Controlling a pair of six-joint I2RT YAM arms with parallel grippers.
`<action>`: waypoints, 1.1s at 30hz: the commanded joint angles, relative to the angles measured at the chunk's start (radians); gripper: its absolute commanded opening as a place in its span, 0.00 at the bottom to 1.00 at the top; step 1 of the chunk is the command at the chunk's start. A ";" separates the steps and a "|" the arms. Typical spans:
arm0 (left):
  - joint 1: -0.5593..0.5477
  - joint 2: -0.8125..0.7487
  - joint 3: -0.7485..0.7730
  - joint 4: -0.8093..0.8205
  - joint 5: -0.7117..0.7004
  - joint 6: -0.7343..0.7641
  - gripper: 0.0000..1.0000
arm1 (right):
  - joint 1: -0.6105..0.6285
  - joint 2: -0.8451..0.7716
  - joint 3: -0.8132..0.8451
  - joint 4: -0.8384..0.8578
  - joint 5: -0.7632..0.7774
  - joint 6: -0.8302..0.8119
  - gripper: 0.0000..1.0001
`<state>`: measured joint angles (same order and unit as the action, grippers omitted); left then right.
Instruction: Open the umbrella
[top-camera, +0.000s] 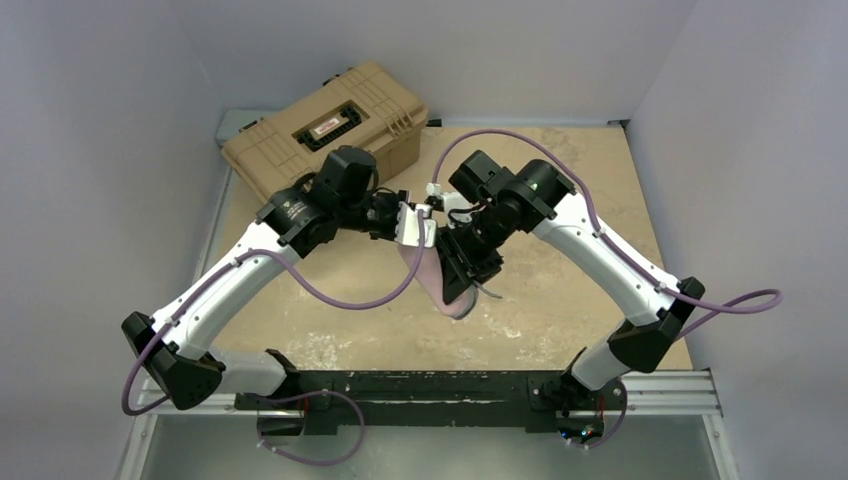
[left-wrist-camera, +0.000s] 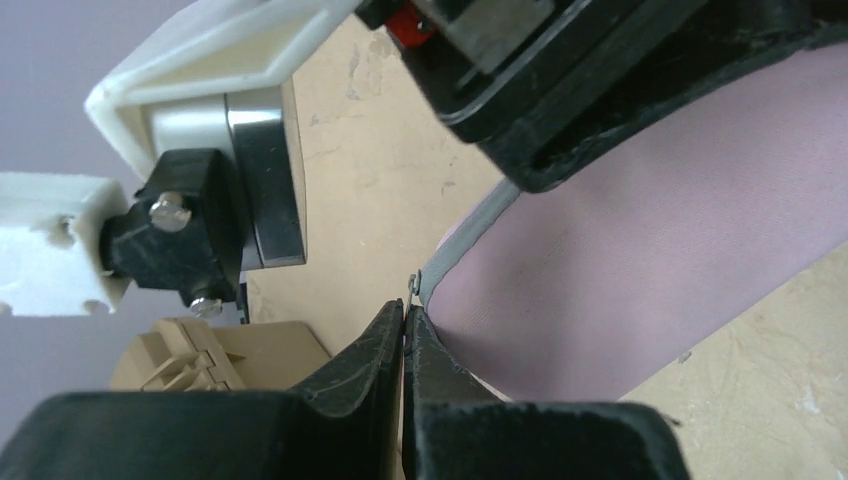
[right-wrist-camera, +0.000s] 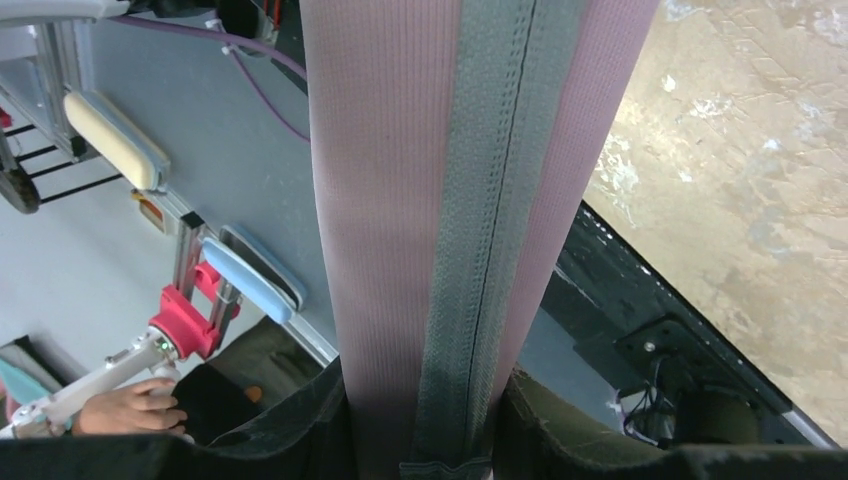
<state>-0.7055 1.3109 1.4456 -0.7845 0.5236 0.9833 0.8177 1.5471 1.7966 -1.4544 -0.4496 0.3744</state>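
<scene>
The umbrella (top-camera: 443, 283) is a pale pink closed bundle held above the table's middle, its lower end pointing toward the near edge. My right gripper (top-camera: 468, 258) is shut around it; in the right wrist view the pink fabric (right-wrist-camera: 380, 150) with a grey zipper strip (right-wrist-camera: 490, 200) runs between the fingers of this gripper (right-wrist-camera: 420, 390). My left gripper (top-camera: 415, 228) is at the upper end. In the left wrist view it (left-wrist-camera: 404, 312) is shut, with a small metal zipper pull (left-wrist-camera: 412, 285) pinched at the tips beside the pink fabric (left-wrist-camera: 640, 270).
A tan hard-shell toolbox (top-camera: 325, 130) stands at the back left and shows in the left wrist view (left-wrist-camera: 200, 350). Grey walls close in the beige table (top-camera: 580, 200) on three sides. The black base rail (top-camera: 440, 385) runs along the near edge.
</scene>
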 joint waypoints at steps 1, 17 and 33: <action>-0.116 -0.040 -0.005 -0.192 0.081 0.016 0.00 | -0.051 0.003 0.088 0.143 0.138 -0.010 0.00; -0.235 -0.064 -0.029 -0.179 0.004 -0.028 0.00 | -0.054 0.012 0.042 0.141 0.233 0.003 0.00; -0.244 -0.121 -0.103 0.022 -0.171 -0.151 0.02 | -0.054 -0.054 -0.065 0.167 0.217 0.021 0.00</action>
<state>-0.9066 1.2640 1.4036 -0.7906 0.3561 0.9321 0.8158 1.5459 1.7557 -1.4494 -0.3569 0.3408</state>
